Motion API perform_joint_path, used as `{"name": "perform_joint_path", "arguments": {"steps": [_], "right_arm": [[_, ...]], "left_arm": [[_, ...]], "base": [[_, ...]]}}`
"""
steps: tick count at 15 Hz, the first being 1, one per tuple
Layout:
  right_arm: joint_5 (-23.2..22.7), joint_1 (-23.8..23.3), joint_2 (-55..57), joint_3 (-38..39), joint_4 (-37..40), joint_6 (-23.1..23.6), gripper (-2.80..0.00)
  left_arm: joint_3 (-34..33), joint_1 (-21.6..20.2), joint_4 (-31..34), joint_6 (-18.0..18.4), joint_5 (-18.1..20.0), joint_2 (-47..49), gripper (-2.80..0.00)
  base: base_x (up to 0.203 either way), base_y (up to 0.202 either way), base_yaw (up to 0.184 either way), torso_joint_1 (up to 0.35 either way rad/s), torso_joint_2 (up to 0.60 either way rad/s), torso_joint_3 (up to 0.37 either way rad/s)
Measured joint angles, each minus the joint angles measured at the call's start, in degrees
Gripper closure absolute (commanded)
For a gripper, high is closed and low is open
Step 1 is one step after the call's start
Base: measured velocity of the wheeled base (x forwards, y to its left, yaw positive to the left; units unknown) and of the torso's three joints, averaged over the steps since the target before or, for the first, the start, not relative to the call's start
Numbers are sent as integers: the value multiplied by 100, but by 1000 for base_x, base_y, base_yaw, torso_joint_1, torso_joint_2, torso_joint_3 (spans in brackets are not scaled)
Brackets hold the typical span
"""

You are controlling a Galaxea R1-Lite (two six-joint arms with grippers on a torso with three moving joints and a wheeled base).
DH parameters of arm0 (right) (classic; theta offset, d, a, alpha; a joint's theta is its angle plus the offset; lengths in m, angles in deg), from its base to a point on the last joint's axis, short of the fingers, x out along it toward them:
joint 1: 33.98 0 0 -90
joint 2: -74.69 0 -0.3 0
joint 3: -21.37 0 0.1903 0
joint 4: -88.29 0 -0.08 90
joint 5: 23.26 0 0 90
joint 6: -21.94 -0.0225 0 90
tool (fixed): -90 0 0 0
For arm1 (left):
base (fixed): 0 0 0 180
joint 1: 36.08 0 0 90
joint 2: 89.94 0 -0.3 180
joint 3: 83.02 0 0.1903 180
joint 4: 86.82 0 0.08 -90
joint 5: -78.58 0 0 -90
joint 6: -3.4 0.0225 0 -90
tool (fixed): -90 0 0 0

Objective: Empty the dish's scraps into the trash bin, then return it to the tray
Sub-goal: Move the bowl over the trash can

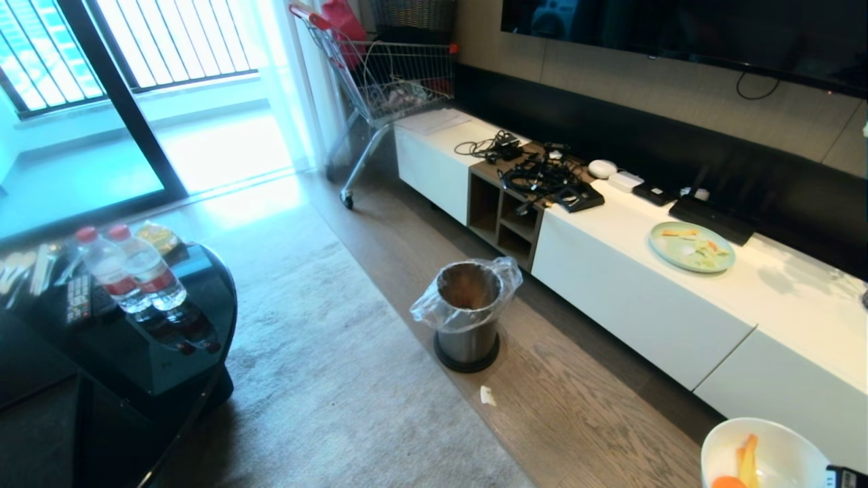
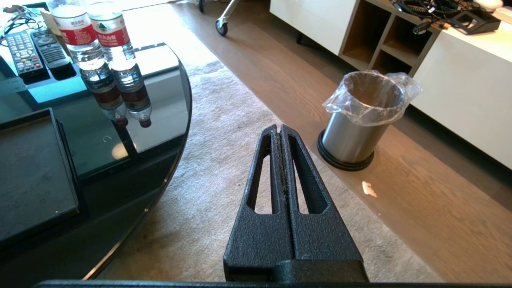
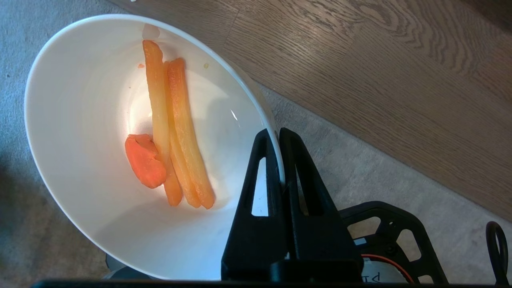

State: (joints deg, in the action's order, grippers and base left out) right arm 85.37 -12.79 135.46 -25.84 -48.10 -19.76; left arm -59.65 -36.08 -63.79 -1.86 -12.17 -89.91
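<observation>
While pinched by its rim in right hand (image 3: 276,138), deep glossy white bowl (image 3: 100,140) kept level, retaining orange carrot scraps (image 3: 168,132); well short of bag-lined steel bin (image 1: 468,315). Left hand (image 2: 280,130) closed, empty, idle.

Home living room. Wall-mounted television (image 1: 685,30) above long low white media cabinet (image 1: 610,285); cables (image 1: 536,173) and set-top boxes (image 1: 712,218) on top. Glossy black coffee table (image 1: 135,339) holding remotes (image 2: 24,52), water bottles (image 1: 129,271). Grey carpet (image 1: 325,379), wood floor (image 1: 597,413), balcony glass door (image 1: 81,102).
</observation>
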Motion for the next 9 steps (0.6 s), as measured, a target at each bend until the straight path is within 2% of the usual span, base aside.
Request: {"name": "perform_joint_path", "arguments": {"steps": [5, 9], "right_arm": [[-2, -2, 2, 12, -5, 1, 0], [0, -7, 2, 17, -13, 1, 0]], "left_arm": [[0, 0, 0, 2, 1, 0, 0], [0, 0, 0, 11, 0, 0, 0]], "base": [[0, 0, 0, 0, 0, 0], [167, 0, 0, 4, 2, 2]]}}
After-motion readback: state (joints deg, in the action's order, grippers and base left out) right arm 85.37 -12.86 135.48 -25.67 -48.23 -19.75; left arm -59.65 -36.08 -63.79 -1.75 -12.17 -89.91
